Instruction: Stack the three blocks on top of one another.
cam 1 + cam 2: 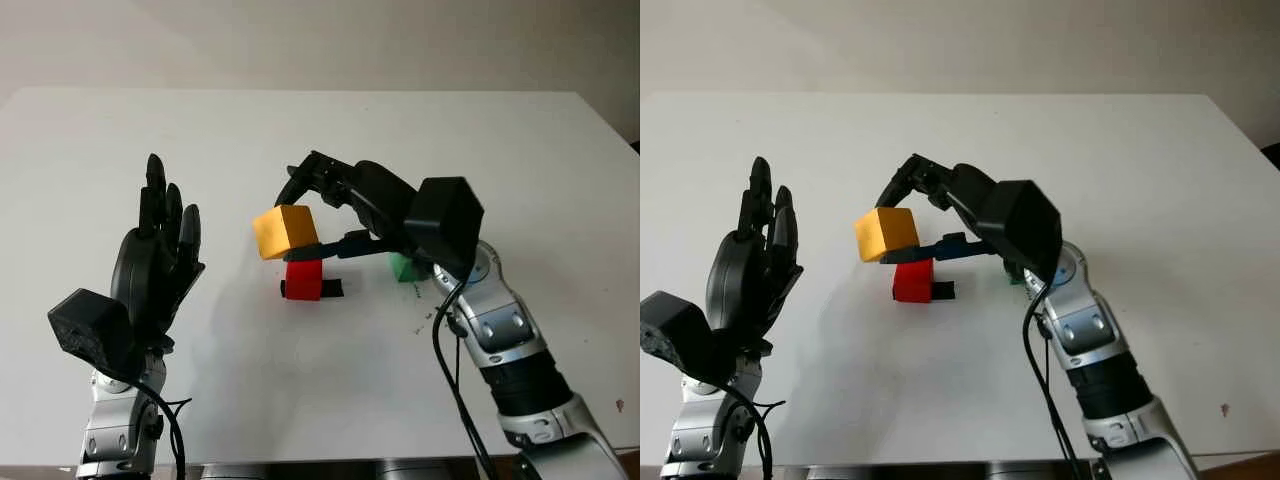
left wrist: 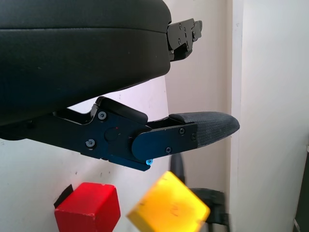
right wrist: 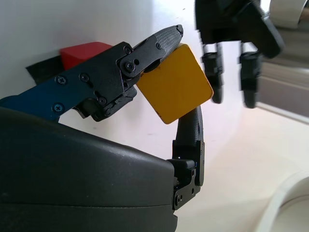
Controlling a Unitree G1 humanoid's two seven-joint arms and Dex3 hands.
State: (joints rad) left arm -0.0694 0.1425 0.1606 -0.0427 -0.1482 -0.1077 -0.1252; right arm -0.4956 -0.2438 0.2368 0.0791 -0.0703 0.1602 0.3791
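Note:
My right hand [image 1: 312, 218] is shut on the yellow block [image 1: 285, 231], pinching it between thumb and fingers just above the red block [image 1: 304, 279]. The yellow block [image 3: 176, 82] hangs tilted and a little to the left of the red one [image 3: 81, 52], apart from it. The red block sits on the white table on a strip of black tape [image 1: 334, 290]. A green block [image 1: 405, 266] lies on the table behind my right wrist, mostly hidden. My left hand [image 1: 165, 240] is open, held about level, pointing forward, at the left of the table, well clear of the blocks.
The white table [image 1: 300, 130] stretches back to a pale wall. Its front edge runs just below both arms. A black cable [image 1: 450, 370] hangs along the right forearm.

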